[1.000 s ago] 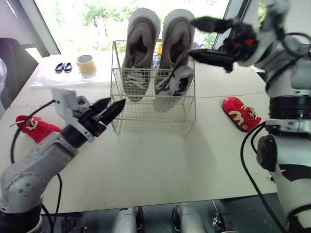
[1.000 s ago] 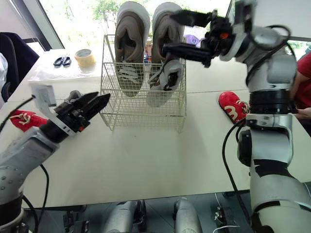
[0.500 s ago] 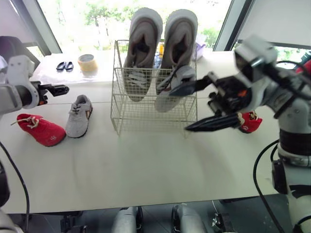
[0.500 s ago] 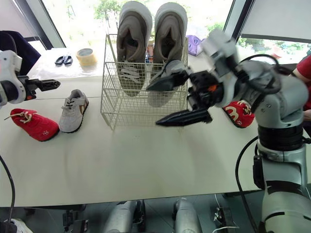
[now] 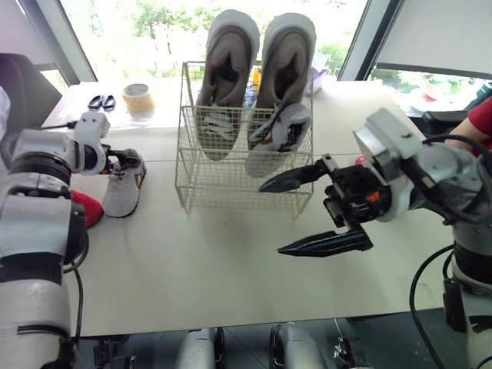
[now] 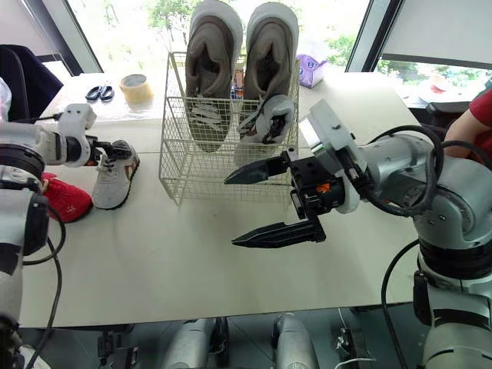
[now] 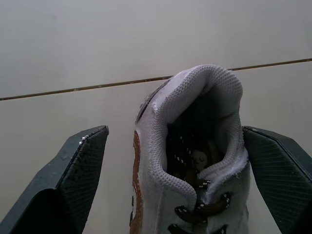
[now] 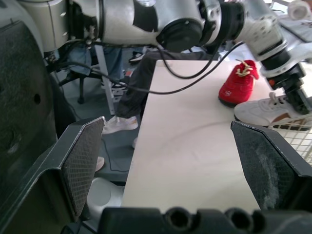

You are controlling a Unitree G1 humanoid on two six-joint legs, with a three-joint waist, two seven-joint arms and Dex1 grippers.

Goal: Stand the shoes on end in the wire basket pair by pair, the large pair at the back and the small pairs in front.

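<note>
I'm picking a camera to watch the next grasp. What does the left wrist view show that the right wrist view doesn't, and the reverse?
Left wrist view: a look into the heel opening of the small grey sneaker, lying between the open left fingers with a clear gap on the left side only. Right wrist view: the small red shoe beside that sneaker, a corner of the wire basket, and the open right fingers. Shared: the grey sneaker and the white table.
</note>
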